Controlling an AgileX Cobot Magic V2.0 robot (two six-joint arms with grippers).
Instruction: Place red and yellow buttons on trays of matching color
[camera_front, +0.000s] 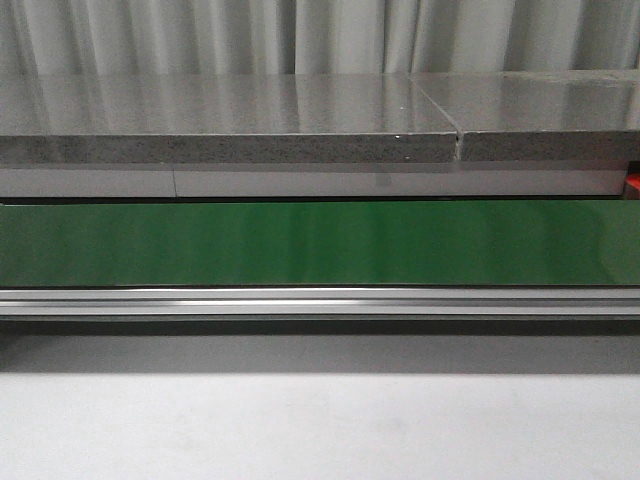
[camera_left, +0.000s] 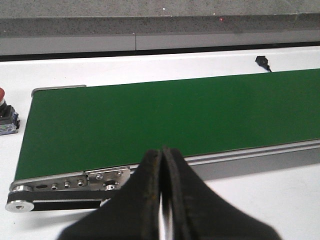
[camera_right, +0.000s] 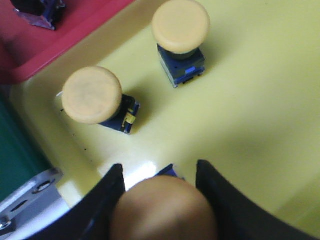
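In the right wrist view my right gripper (camera_right: 160, 169) hangs low over the yellow tray (camera_right: 250, 100), shut on a yellow button (camera_right: 162, 207) whose cap fills the space between the fingers. Two more yellow buttons (camera_right: 92, 95) (camera_right: 180, 26) stand on blue bases in that tray. The red tray (camera_right: 75, 25) lies beside it, with a dark button base (camera_right: 37, 10) at the picture's edge. In the left wrist view my left gripper (camera_left: 162, 150) is shut on nothing, near the end of the green belt (camera_left: 165, 115). A red button (camera_left: 2, 112) stands on the white table beside that belt end.
The front view shows only the green conveyor belt (camera_front: 320, 243), its aluminium rail (camera_front: 320, 300), the white table and a grey ledge behind; no arm or button appears there. A small black plug (camera_left: 262, 61) lies beyond the belt.
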